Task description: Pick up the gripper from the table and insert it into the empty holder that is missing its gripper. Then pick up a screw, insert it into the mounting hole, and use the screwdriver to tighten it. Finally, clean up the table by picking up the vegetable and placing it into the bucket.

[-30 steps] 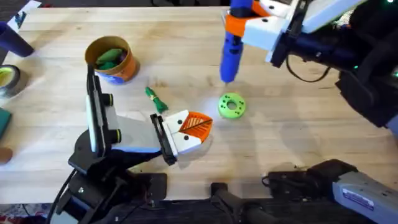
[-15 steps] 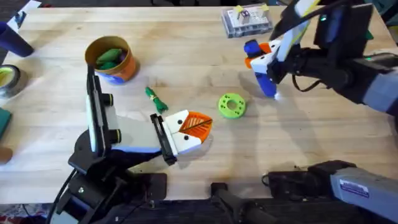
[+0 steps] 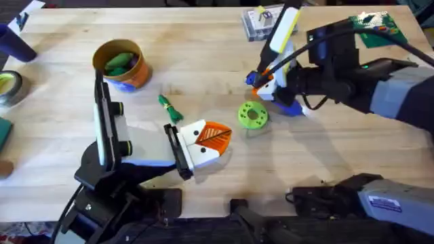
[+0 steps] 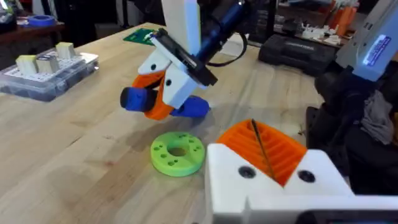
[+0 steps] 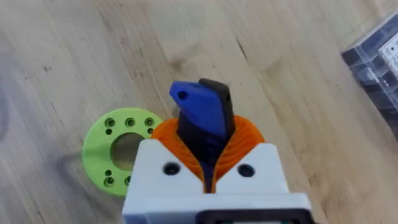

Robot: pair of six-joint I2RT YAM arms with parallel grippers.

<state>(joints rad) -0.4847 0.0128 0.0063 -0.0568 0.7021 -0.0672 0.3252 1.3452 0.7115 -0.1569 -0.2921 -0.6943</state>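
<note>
Right hand (image 3: 271, 87) clamped on smooth blue cylindrical screwdriver (image 3: 288, 106), beside holed green disc (image 3: 253, 115), left hand's state unclear

The table (image 3: 203, 47) is a light wooden butcher-block top, planks running side to side. The orange-yellow bucket (image 3: 122, 64) sits toward the far left with something green inside. Just in front of it and a bit right, the small green vegetable (image 3: 169, 108) lies flat on the wood. Right of that is a round green disc with holes (image 3: 253, 115), also lying flat. A clear plastic parts box (image 3: 266, 24) sits at the far edge, right of middle. On the left edge there's a grey tape roll (image 3: 9, 87) and a dark-blue cylinder (image 3: 15, 44) behind it. A green circuit board (image 3: 376, 27) lies at the far right corner.
</note>
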